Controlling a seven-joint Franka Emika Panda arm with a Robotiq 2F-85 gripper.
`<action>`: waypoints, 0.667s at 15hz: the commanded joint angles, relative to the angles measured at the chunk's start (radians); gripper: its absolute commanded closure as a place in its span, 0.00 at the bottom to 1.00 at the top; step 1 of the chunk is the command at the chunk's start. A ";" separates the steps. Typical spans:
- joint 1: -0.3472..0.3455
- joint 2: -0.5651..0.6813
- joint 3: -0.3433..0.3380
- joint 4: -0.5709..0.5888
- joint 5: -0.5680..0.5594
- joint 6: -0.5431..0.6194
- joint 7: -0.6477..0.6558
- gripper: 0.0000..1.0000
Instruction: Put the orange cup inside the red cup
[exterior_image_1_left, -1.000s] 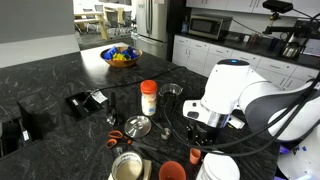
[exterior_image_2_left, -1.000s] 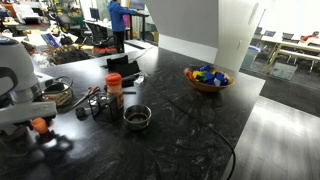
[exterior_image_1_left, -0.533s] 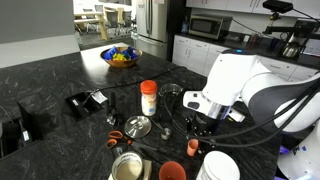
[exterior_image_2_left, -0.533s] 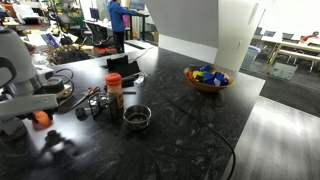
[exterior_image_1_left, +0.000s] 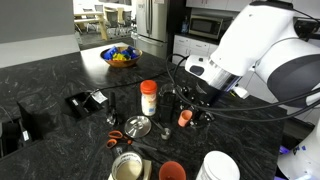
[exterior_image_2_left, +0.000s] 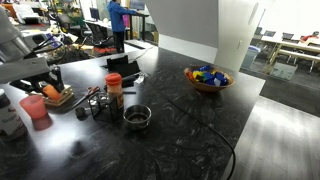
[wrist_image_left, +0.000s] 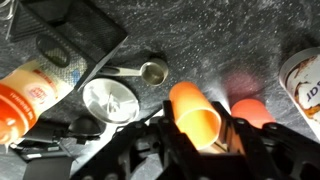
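Evidently the orange cup (exterior_image_1_left: 185, 118) is held aloft, clamped in the gripper (wrist_image_left: 197, 130) (the carry step), and must next be brought over the red cup (exterior_image_1_left: 172, 171), apparently upright and apart, then lowered in.

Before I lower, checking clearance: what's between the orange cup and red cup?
Only bare counter, seen in an exterior view, between orange cup and red cup.

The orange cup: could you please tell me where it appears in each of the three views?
In an exterior view: the orange cup is right of centre, held up in the gripper.
In an exterior view: far left, at mid-height.
Wrist view: bottom centre.
Landmark: the white bottle with orange cap shows in all three.
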 joint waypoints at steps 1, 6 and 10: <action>-0.020 0.033 0.035 0.083 -0.088 0.050 0.087 0.84; 0.029 0.129 0.077 0.185 -0.053 0.109 0.047 0.84; 0.056 0.227 0.117 0.221 0.012 0.087 -0.016 0.84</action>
